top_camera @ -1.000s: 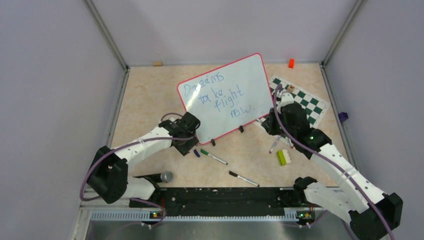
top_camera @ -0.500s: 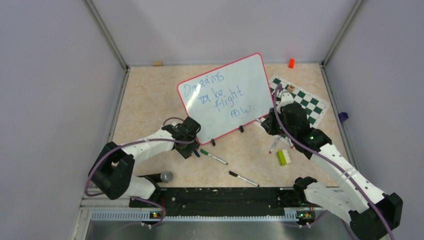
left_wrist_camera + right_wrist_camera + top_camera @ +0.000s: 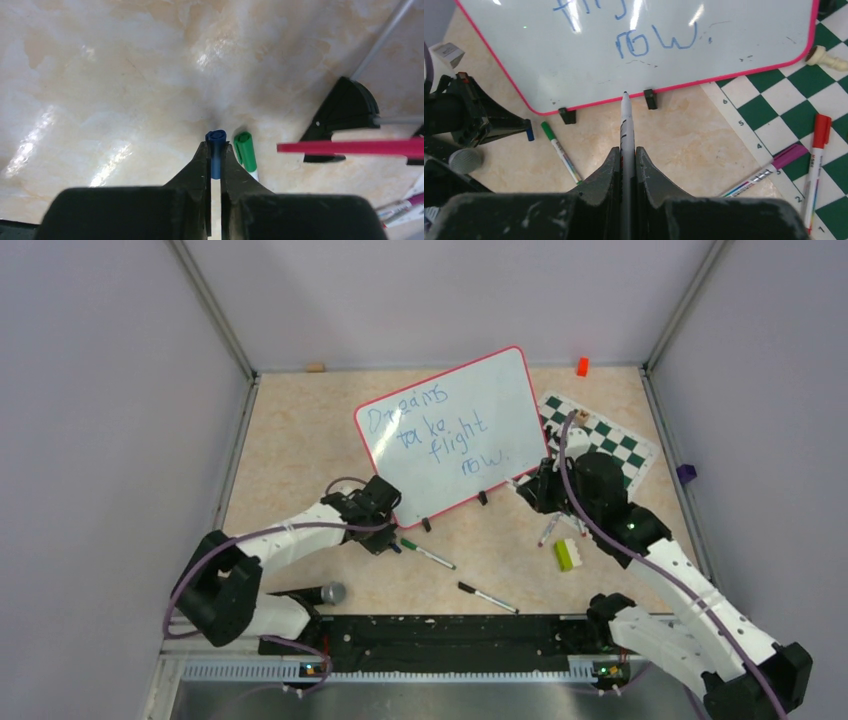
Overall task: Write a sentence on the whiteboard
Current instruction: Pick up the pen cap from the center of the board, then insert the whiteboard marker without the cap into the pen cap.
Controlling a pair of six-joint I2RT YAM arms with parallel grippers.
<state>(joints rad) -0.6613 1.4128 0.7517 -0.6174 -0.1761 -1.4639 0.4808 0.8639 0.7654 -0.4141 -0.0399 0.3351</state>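
The whiteboard (image 3: 505,390), red-framed on small black feet, stands tilted mid-table with the blue sentence (image 3: 440,430) on it. The right wrist view shows the board's lower edge (image 3: 749,30) and the sentence's last word (image 3: 656,42). My left gripper (image 3: 392,542) is low at the board's near-left corner. In the left wrist view it (image 3: 216,150) is shut on a small blue cap (image 3: 216,142), beside a green-capped marker (image 3: 245,150). My right gripper (image 3: 535,488) is shut on an uncapped white marker (image 3: 625,115), its tip a little short of the board's bottom frame.
A green-and-white chess mat (image 3: 610,445) lies right of the board, with purple (image 3: 769,170) and red (image 3: 816,160) markers and a chess piece (image 3: 826,57) on it. A black marker (image 3: 487,598), a green-white block (image 3: 568,554) and a microphone (image 3: 325,593) lie near the front.
The left gripper came down toward the table and closed on the blue cap. The right arm shifted slightly, still holding its marker.
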